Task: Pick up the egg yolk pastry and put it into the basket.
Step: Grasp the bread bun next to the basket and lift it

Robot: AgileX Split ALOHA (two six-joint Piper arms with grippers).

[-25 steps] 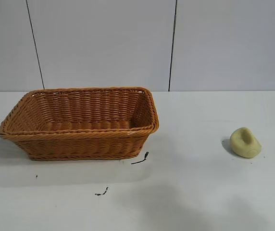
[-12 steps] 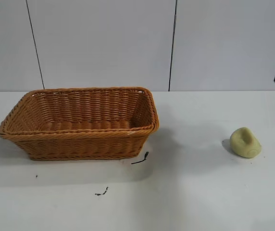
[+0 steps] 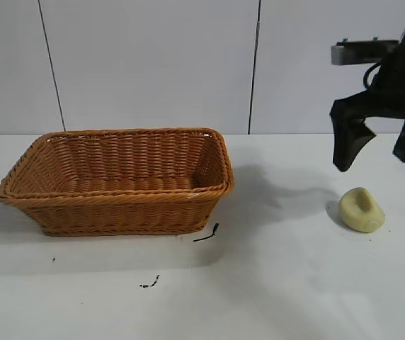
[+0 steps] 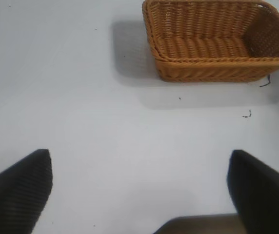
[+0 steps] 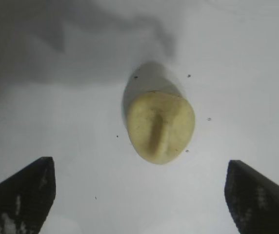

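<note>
Two things lie on the white worktop (image 3: 287,283), well apart from each other. Toward the left edge stands the basket (image 3: 117,180), an orange-brown wicker rectangle with flaring sides and a braided rim, set back from the near edge; nothing shows inside it. Just off its near right corner a small dark squiggle (image 3: 207,234) marks the worktop, and a second dark mark (image 3: 150,283) lies nearer the front edge. The left gripper (image 4: 139,187) does not appear in the exterior view; its own wrist view shows its two dark fingers spread wide above bare worktop, with the basket farther off and nothing between them. Toward the right edge rests the egg yolk pastry (image 3: 361,210), a pale yellow rounded lump with a dent on top, lying free on the surface and touching nothing else. Above it hangs the right gripper (image 3: 379,152), dark, with its fingers parted wide and their tips clear of the pastry. From the right wrist view the pastry (image 5: 160,126) sits between the two spread fingertips (image 5: 25,192) and below them, casting a soft shadow on the worktop.
</note>
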